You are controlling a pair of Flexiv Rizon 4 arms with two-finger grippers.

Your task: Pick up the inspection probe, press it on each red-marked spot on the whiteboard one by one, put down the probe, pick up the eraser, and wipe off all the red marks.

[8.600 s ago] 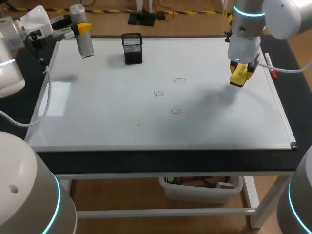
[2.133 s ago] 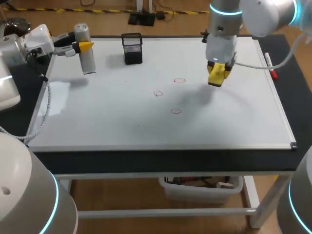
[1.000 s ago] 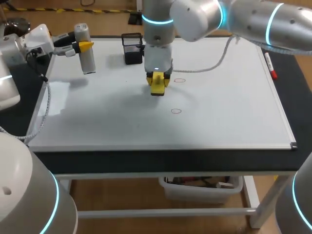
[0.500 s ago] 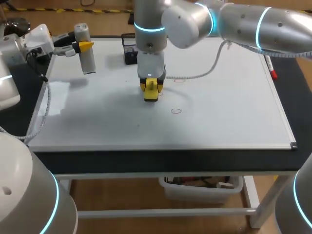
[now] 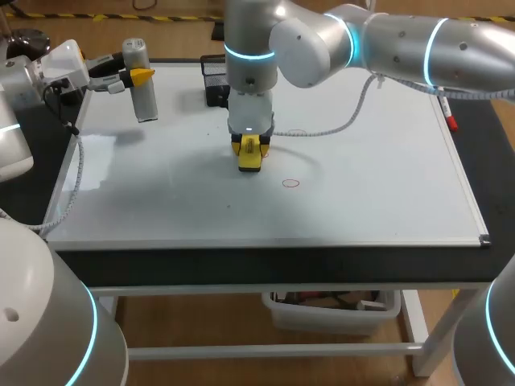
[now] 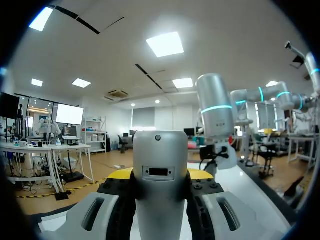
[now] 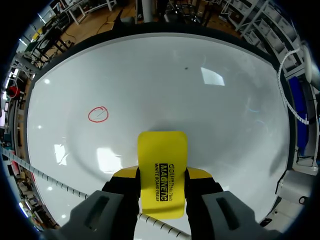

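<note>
Right gripper first: its fingers are clamped on the yellow eraser from both sides, pad facing down at the whiteboard. That arm comes in from the right and reaches past the middle, so the eraser sits around the centre of the board, a bit to the left.

From the head camera I can't tell whether the eraser is actually touching the surface. The right wrist camera doesn't settle it either. It does show the eraser flat-on between the fingers, with one red circle off to the side, clear of the eraser. Overhead, that looks like the mark just right of the gripper and nearer to me. There's also a faint red one farther back, by the arm's cable.

Left gripper is over the far-left corner of the board, closed around the inspection probe. The probe is upright-ish and held up off the surface. The left wrist camera mostly shows the silver probe body squeezed between the fingers, and only part of the board.

Containers: a black mesh pen holder stands at the far side, half hidden behind my right arm. I can't see what's in it. A red marker lies along the board's right edge.
</note>
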